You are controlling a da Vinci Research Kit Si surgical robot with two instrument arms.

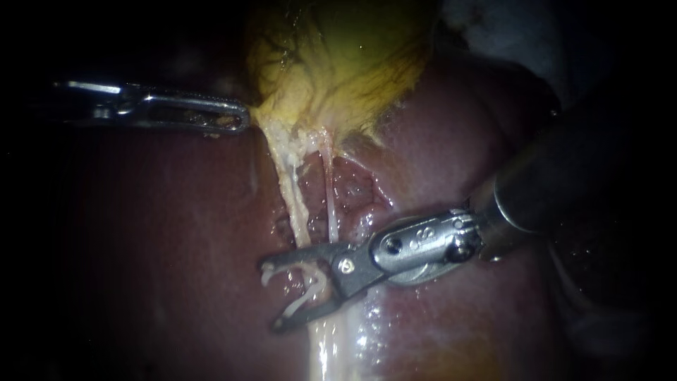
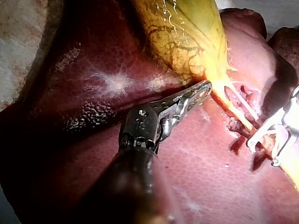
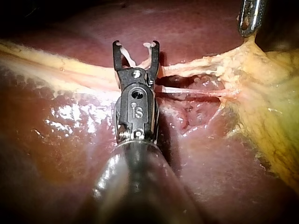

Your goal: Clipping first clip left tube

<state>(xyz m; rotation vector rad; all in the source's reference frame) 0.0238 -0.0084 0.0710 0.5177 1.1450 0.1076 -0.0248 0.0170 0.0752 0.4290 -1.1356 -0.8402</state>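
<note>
White plastic lines the jaws of our right instrument [image 1: 271, 297]: a white clip [image 1: 300, 305], open, with one leg against each jaw, so the jaws stand wide and carry the clip between them; the left tube [image 1: 295, 197] comes down from the gallbladder [image 1: 345, 63] and lies between the jaws, deep in the clip's gap; the thinner right tube [image 1: 331, 204] lies just beside it and meets the upper jaw near the hinge, outside the clip as far as we can tell; beyond the jaw tips we see only bare liver [image 1: 176, 233], with open room on that side; our left instrument [image 1: 240, 118] is well apart, its jaws narrow and pinched on the gallbladder's lower edge, where the yellow tissue tents up to them.
</note>
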